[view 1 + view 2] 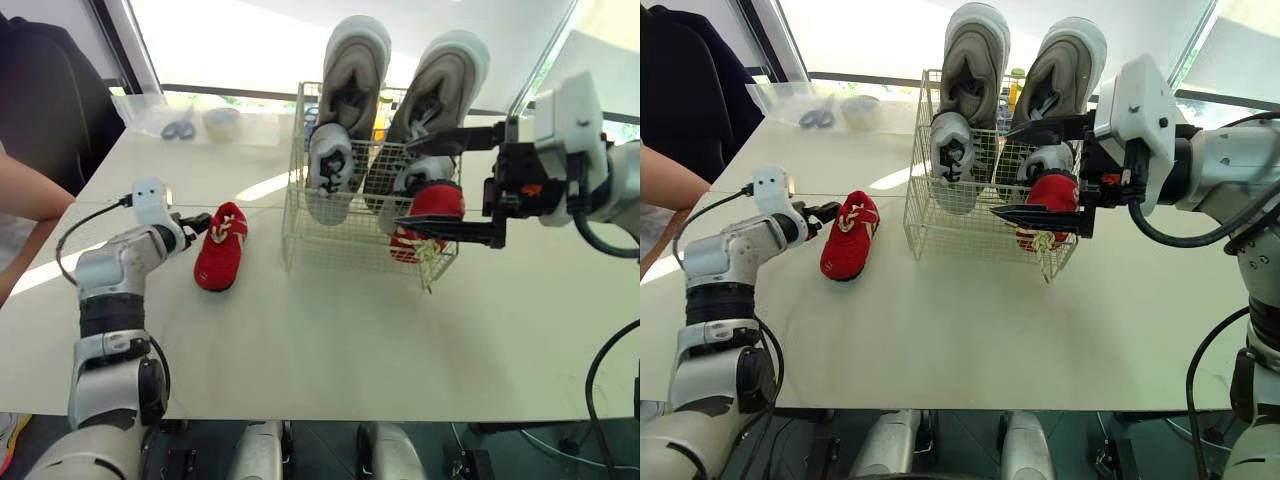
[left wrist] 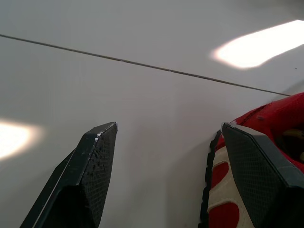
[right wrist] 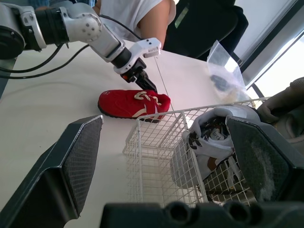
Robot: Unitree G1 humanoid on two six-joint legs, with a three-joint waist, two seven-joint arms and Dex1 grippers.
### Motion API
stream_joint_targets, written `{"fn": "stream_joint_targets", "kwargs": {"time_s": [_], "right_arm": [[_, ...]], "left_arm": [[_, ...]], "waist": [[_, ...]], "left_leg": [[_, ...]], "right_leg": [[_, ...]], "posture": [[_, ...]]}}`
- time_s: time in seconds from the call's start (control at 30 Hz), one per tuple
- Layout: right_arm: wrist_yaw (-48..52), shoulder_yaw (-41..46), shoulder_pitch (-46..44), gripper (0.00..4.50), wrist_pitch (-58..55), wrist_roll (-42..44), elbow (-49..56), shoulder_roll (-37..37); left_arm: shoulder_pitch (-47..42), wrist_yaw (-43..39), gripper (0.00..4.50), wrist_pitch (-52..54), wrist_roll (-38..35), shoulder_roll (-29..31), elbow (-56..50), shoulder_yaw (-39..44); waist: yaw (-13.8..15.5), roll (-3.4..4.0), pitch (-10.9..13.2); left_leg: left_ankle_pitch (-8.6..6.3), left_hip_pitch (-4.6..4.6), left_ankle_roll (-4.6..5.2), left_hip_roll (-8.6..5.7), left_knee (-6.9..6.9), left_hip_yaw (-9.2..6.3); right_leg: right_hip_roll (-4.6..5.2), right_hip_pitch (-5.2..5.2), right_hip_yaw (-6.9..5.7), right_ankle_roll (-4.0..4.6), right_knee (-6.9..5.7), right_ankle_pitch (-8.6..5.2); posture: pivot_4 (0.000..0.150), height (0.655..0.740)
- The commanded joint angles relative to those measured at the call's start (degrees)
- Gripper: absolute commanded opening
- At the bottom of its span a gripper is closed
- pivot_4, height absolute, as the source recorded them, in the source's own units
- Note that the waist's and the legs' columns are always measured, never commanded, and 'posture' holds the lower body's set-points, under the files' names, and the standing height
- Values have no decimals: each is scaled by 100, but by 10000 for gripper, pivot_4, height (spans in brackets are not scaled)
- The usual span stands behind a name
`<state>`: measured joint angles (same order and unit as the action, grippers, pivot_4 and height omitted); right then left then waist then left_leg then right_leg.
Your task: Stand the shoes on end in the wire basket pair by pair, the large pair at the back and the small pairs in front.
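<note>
The large grey pair (image 1: 355, 60), a small grey pair (image 1: 330, 160) and one red shoe (image 1: 430, 215) are stood in the wire basket (image 1: 330, 245). The second red shoe (image 1: 220, 248), cream-laced, is left flat on the worktop (image 1: 330, 340) beside it, met at the heel by the left gripper (image 1: 199, 222), fingers spread. The right gripper (image 1: 1001, 171) is held at the basket, fingers likewise spread.

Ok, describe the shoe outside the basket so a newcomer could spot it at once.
On the white table, look to the robot's left of the wire basket. A small red shoe lies flat on its sole, by the left gripper. Unlike its red twin and the grey shoes, it is not standing in the basket.
</note>
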<state>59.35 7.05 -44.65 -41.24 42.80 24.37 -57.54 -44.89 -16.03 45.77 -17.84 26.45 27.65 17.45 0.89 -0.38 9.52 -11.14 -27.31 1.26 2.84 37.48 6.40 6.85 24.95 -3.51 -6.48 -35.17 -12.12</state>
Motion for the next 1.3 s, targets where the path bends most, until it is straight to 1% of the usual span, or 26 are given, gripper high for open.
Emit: {"fn": "stream_joint_targets", "kwargs": {"time_s": [0.03,0.13,0.37,0.47,0.57,0.63,0.73,0.93,1.0,1.1,1.2,1.3], "right_arm": [[-69,218,-9,45000,13,-16,141,-134],[-113,278,43,45000,-53,34,212,-168],[-216,365,142,45000,-139,90,341,-224],[-245,341,130,45000,-149,82,346,-208],[-252,308,120,45000,-131,67,335,-191],[-244,297,117,45000,-109,54,318,-183],[-237,313,128,45000,-101,55,323,-195],[-295,367,169,45000,-149,89,390,-213],[-331,408,209,45000,-166,97,428,-233],[-370,436,241,45000,-182,113,470,-250],[-412,483,288,45000,-213,147,520,-265],[-440,516,331,45000,-229,164,557,-276]], "left_arm": [[-265,-360,35848,-591,167,77,431,-252],[-333,-373,35848,-769,159,113,391,-218],[-191,-356,35848,-84,-188,490,-737,90],[-281,-643,35848,8,-316,570,-850,-23],[-440,-1141,35848,-7,-292,592,-569,-366],[-615,-1466,35848,-229,-102,611,-127,-676],[-957,-1721,35848,-648,233,624,700,-1043],[-1467,-2013,35848,-1348,690,599,2068,-1376],[-1514,-2312,35848,-1611,879,584,2481,-1580],[-1580,-2395,35848,-1952,996,577,2842,-1594],[-1697,-2323,35848,-2249,861,577,2966,-1332],[-1754,-2497,35848,-2318,711,610,2943,-1153]], "waist": [[-8,0,0],[-18,0,0],[-36,-1,1],[-29,-1,1],[7,-1,0],[4,-1,1],[-15,-2,1],[-32,-3,1],[-24,-3,2],[-23,-3,2],[-23,-3,1],[-25,-3,2]], "left_leg": [[0,0,0,0,0,0],[0,-1,0,1,-3,1],[7,-6,12,3,-9,1],[8,-5,12,3,-10,1],[7,-4,12,1,-6,0],[1,-5,2,-1,-2,1],[1,-5,2,-1,-2,3],[9,-6,15,0,-10,14],[9,-6,15,1,-10,15],[9,-6,15,1,-9,20],[8,-6,15,2,-9,9],[8,-6,15,3,-9,7]], "right_leg": [[0,1,0,0,0,0],[1,3,0,0,0,0],[1,14,1,0,-2,0],[0,14,1,0,-3,0],[1,7,-1,0,-2,0],[1,5,-1,1,2,0],[1,6,-1,0,2,0],[-1,15,0,-1,-2,1],[-1,16,0,-1,-2,1],[-1,15,0,-1,-2,0],[0,16,1,0,-2,0],[0,16,1,0,-2,0]], "posture": [[1500,7400],[1500,7400],[1500,7400],[1500,7400],[1500,7400],[1500,7400],[1500,7400],[1500,7400],[1500,7400],[1500,7400],[1500,7400],[1500,7400]]}}
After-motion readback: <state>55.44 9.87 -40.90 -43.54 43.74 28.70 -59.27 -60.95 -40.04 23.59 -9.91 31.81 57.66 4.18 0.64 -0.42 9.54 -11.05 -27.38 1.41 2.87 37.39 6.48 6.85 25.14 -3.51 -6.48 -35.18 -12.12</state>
